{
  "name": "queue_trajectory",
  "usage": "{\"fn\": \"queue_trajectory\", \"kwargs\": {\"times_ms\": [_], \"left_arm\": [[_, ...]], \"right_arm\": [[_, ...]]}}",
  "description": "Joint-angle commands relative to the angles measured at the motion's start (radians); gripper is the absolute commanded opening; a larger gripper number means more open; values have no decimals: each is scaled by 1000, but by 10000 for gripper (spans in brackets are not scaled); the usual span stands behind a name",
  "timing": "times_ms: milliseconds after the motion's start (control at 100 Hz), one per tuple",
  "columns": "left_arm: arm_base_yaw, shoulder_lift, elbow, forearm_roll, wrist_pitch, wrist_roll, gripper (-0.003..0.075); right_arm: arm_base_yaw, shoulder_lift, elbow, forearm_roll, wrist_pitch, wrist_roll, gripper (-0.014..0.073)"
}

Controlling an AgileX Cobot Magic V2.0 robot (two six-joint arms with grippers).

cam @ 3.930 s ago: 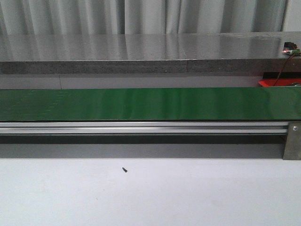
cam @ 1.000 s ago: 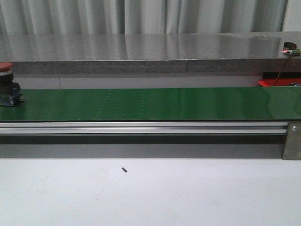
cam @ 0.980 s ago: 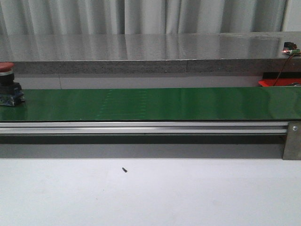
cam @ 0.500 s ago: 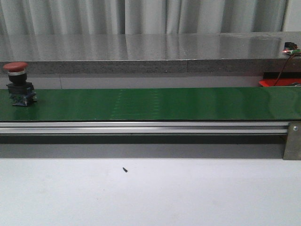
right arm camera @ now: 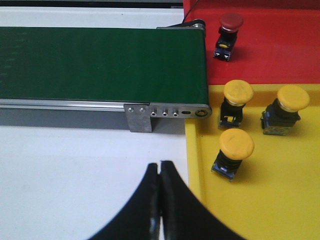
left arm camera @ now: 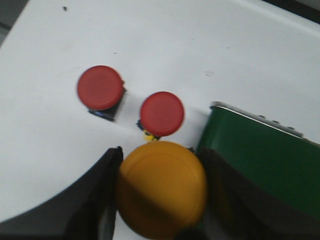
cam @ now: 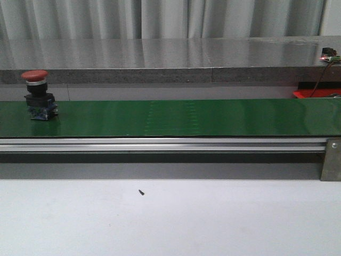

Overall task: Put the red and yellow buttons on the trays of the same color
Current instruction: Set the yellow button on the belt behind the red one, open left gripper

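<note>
My left gripper (left arm camera: 161,200) holds a yellow button (left arm camera: 162,187); my right gripper (right arm camera: 160,172) is closed, empty. A red button (cam: 38,95) stands at the belt's (cam: 186,117) left end; grey curtains (cam: 160,18) hang behind.

A white table (cam: 213,224) carries a long green conveyor belt (cam: 213,117) on an aluminium frame, and a small dark speck (cam: 141,192) lies on the bare surface in front of it. Two red buttons (left arm camera: 101,88) stand on the table near the belt's end. At the other end, a red tray (right arm camera: 280,60) and a yellow tray (right arm camera: 280,200) sit side by side.
</note>
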Motion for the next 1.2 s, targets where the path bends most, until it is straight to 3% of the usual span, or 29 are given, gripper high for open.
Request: {"fn": "queue_trajectory", "kwargs": {"times_ms": [0,520,590,710,790,1030,1100,1190], "left_arm": [[-29,-58,-26,-21,-26,0,180],[-101,-7,-26,-23,44,0,196],[-101,-7,-26,-42,44,22,271],[-101,-9,-26,-95,64,66,487],[-101,-22,-26,-148,77,96,546],[-126,-96,-26,-220,153,154,522],[-149,-124,-26,-220,164,154,463],[-186,-161,-26,-220,167,152,328]], "right_arm": [[3,4,-24,-5,-65,-8,-68],[3,4,-24,-5,-65,-8,-68],[3,4,-24,-5,-65,-8,-68],[3,4,-24,-5,-65,-8,-68],[3,4,-24,-5,-65,-8,-68],[3,4,-24,-5,-65,-8,-68],[3,4,-24,-5,-65,-8,-68],[3,4,-24,-5,-65,-8,-68]]}}
